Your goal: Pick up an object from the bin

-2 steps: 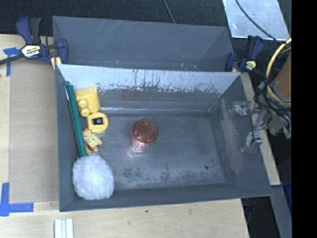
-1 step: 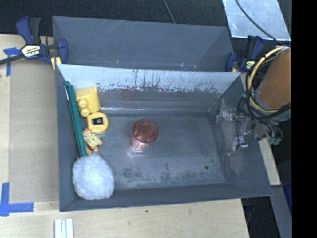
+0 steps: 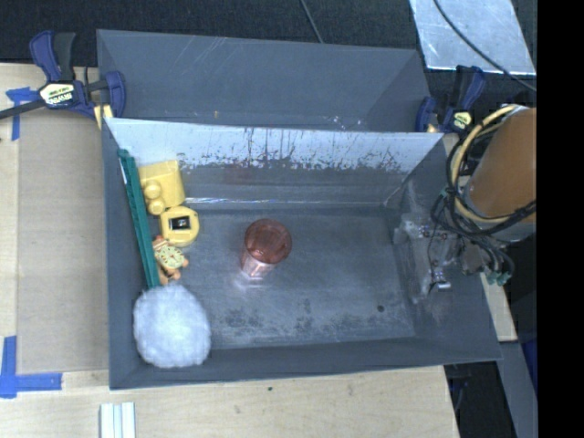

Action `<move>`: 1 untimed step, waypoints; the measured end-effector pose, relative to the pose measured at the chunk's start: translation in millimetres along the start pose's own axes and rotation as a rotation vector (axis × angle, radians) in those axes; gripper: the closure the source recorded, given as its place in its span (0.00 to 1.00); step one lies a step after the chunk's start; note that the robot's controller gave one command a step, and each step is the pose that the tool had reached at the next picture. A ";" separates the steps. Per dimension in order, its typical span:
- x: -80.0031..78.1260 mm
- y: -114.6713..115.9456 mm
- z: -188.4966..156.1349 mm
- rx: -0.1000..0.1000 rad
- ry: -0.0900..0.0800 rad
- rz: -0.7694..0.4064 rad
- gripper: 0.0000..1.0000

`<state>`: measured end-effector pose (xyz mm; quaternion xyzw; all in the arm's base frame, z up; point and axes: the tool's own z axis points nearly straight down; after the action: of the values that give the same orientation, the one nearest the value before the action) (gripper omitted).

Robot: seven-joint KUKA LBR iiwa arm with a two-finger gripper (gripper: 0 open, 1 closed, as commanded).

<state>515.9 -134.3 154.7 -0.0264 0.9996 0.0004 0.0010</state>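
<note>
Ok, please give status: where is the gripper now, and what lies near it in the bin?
Gripper at right wall of bin, over bare floor. Nearest thing: reddish-brown cup, mid-floor, untouched. Nothing lies between.

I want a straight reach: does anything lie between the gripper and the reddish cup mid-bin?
Nothing visible does. The gripper is at the right wall; yellow toys and a white puff lie past the cup, leftward.

Observing tool [image 3: 429, 265] hanging over the right slope of the grey bin [image 3: 274, 359]. Noting pink cup [image 3: 265, 245] lying mid-floor, well apart from it. Recording yellow block [image 3: 161, 186], yellow disc [image 3: 181, 227], green strip [image 3: 137, 217] and white fluffy ball [image 3: 172, 328] sitting along left wall.
</note>
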 end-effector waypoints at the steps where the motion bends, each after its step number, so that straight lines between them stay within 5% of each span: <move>1: -23.8 -23.2 38.8 0.005 -0.012 -0.115 1.00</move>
<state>541.0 -156.1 115.9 -0.0838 0.9965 -0.0018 0.0071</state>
